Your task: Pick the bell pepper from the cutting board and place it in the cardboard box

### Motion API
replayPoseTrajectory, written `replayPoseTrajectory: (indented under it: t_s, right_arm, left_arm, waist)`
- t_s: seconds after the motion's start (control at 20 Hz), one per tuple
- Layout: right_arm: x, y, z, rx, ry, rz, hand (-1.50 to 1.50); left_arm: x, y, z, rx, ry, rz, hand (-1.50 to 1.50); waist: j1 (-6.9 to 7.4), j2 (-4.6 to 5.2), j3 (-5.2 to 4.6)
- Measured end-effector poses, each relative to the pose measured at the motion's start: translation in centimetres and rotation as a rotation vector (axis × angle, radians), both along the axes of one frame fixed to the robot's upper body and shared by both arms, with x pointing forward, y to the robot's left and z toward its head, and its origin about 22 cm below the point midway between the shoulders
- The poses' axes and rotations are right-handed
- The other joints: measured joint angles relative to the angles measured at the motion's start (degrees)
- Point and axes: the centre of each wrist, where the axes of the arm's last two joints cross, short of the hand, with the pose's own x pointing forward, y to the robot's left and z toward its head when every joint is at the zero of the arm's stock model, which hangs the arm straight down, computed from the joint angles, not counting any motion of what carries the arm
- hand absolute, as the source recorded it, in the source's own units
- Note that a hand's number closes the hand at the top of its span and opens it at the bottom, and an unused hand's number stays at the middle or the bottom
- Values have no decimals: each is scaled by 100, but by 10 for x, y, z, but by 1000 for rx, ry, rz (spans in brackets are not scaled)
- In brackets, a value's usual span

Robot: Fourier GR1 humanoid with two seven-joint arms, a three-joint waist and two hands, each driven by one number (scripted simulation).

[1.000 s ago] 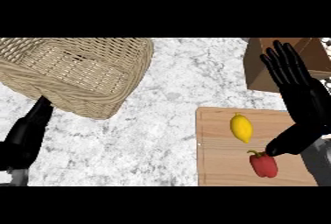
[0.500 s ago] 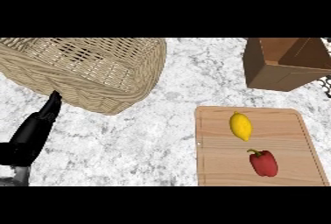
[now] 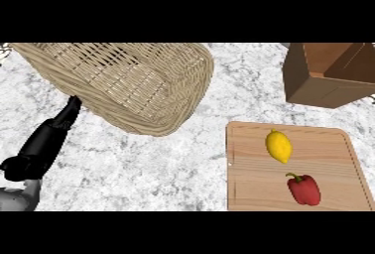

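Fingers (image 3: 71,106) of the left hand (image 3: 44,141) rest straight beside the basket (image 3: 132,82); reaching for the bell pepper (image 3: 304,188) could nudge the lemon (image 3: 278,145).

The bell pepper (image 3: 304,189) is red and glossy, with a short dark green stem at its upper left end. It lies on its side on the cutting board (image 3: 249,173), in the board's lower middle part. The cutting board is a light wooden rectangle with rounded corners, lying flat on the desk at the lower right of the view. The cardboard box (image 3: 328,74) is brown and stands at the upper right, beyond the board and apart from it. Its top is open, with flaps raised.
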Motion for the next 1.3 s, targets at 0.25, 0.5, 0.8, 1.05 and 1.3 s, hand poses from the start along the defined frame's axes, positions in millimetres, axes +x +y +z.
replayPoseTrajectory:
  t_s: [0.25, 0.5, 0.8, 1.05, 1.3]
  right_arm:
    - [-19, 31, 8, -230, 50, 6, -150]
    - [-44, 68, 11, -391, 63, -52, -150]
    - [-74, 97, -5, -434, 169, -126, -150]
    - [-79, 103, -22, -397, 257, -161, -150]
    - [-77, 109, -31, -398, 269, -200, -150]
  left_arm:
    - [5, -10, 1, 3, -18, -16, 0]
    - [9, -10, -1, 6, -26, -27, 0]
    - [15, -8, 2, 7, -38, -43, 0]
    - [20, -12, 1, 1, -44, -58, 0]
    - [23, -13, 3, -1, -49, -64, 0]
  waist:
    - [42, 0, -1]
    - [99, 4, -1]
    - [165, 11, 3]
    - [241, 18, 9]
    - [276, 23, 10]
